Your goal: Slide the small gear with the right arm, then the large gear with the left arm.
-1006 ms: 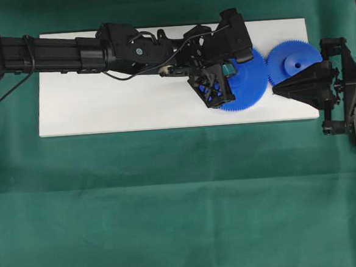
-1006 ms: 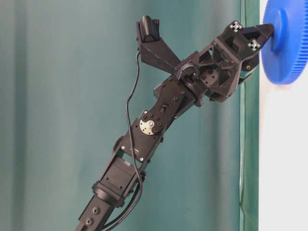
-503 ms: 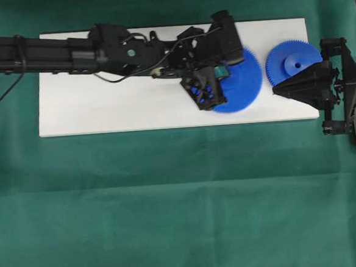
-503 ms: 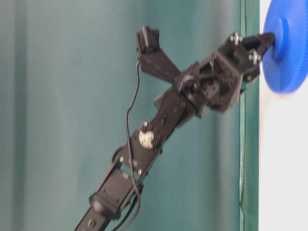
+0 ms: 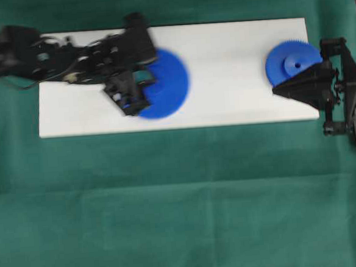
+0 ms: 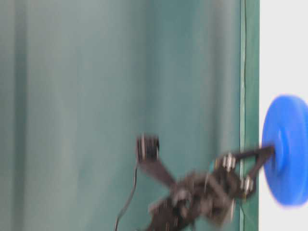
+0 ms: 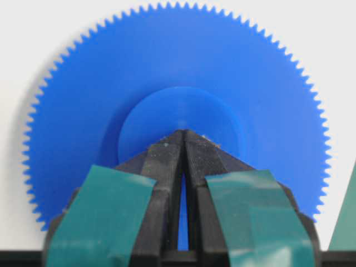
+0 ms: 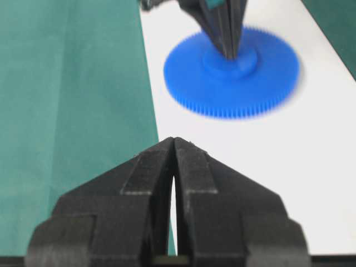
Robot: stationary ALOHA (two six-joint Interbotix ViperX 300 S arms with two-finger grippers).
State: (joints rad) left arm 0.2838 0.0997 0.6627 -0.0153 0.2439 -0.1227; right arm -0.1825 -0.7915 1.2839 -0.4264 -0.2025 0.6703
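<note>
The large gear (image 5: 162, 84) lies flat on the white board (image 5: 224, 99), left of its middle, blurred. The left gripper (image 7: 183, 136) has its fingers pressed together, tips resting on the gear's raised hub (image 7: 183, 119) and clasping nothing. The left arm (image 5: 50, 57) reaches along the board's far edge from the left. The small gear (image 5: 294, 62) sits at the board's right end, with the right gripper (image 5: 277, 90), fingers closed and empty, just beside its rim
</note>
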